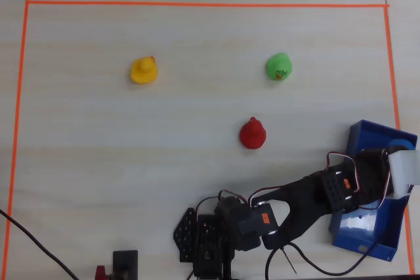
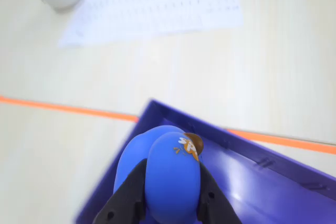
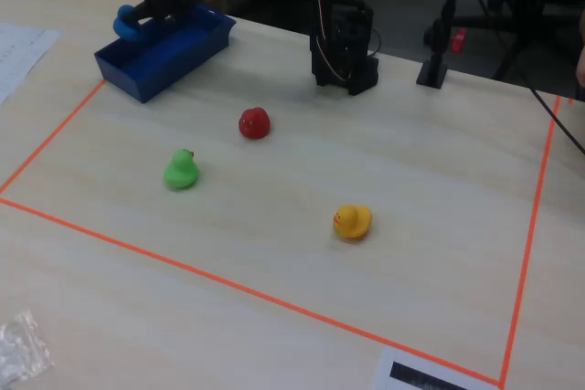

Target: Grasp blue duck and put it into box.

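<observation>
Surface: pale wooden table (image 1: 197, 136) marked with orange tape.
Gripper: black two-finger gripper (image 2: 169, 203) is clenched on the rounded blue rubber duck (image 2: 165, 174).
Duck: held over the blue rectangular plastic box (image 3: 174, 52), apparently not yet resting inside.
Others: 3 ducks are left on the table.

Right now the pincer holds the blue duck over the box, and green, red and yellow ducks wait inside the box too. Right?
No. The fixed view shows the green duck, red duck and yellow duck on the table, outside the box. The pincer does hold the blue duck.
</observation>
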`<state>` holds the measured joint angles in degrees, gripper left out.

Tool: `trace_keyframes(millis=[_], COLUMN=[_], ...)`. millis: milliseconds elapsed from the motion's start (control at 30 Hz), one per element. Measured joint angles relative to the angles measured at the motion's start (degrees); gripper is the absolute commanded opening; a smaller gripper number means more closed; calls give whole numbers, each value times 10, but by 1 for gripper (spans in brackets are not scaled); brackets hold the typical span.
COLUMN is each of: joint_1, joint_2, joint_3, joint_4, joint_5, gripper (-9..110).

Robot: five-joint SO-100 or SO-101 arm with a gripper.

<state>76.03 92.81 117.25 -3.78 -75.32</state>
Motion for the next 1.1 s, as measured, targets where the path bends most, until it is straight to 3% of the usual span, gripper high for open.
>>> trace_keyframes(millis=[233, 367, 633, 833, 967, 1100], joint_1=[4, 4, 4, 4, -11, -47], joint_2=[-1, -1, -1, 4, 54, 134], joint_3=[81, 97, 115, 115, 101, 30], joint_4=[-40, -66, -74, -74, -55, 60], joint_5=[-127, -136, -151, -127, -54, 58], gripper=[1, 22, 37, 26, 0, 0])
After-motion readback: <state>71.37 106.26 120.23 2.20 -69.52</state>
